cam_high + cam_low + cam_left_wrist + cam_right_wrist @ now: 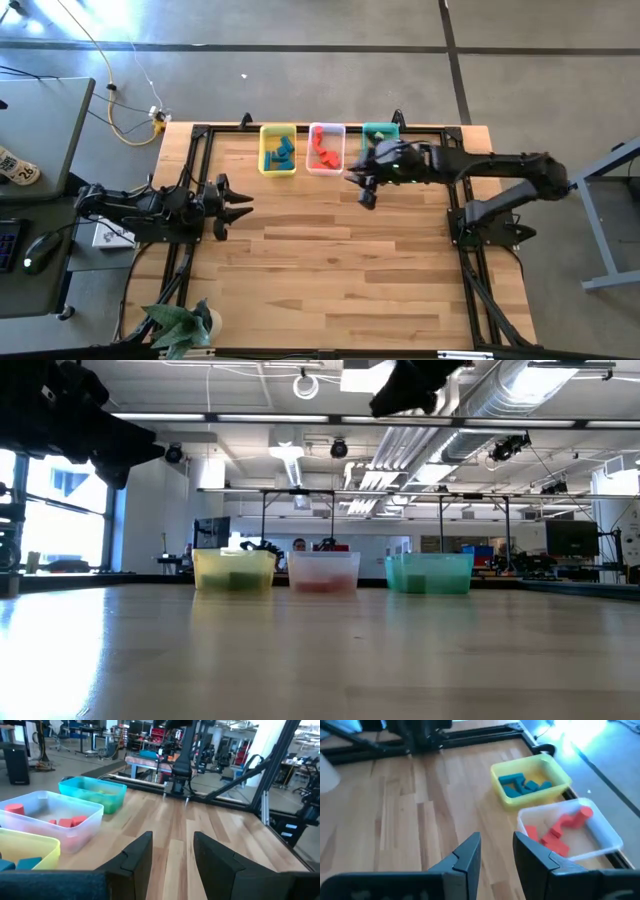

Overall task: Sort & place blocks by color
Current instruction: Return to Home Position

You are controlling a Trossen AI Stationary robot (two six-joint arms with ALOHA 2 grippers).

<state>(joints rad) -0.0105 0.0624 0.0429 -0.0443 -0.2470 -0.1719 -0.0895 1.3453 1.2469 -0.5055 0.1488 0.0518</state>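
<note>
Right gripper (496, 840): fingers (465, 857) are sitting apart, the gap between them is showing bare wood, and they are gripping nothing. It is hanging raised over the table (330, 270), just in front of the clear bin (326, 128) and the teal bin (380, 127), with the arm reaching in from the right side.

Left gripper (172, 837): its fingers (137, 855) are spread too and carrying nothing. It is waiting at the table's left edge, well apart from the bins.

Where the blocks are lying:
- blue blocks (522, 785) are sitting in the yellow bin (278, 128)
- red-orange blocks (560, 832) are sitting in the clear bin
- green blocks (102, 792) are showing in the teal bin. The right arm is covering part of it from above, so I can't count them; probably a few.

Progress: I'm seeing no loose block anywhere on the wood in the high view, and the low view is showing clean tabletop in front of all three bins. Each bin is holding one colour only, as far as I can see. So I'm reading the sorting as done. What's left looks like parking only: the right arm is the one stretched out over the bins, and the left is sitting tucked at its side.
</note>
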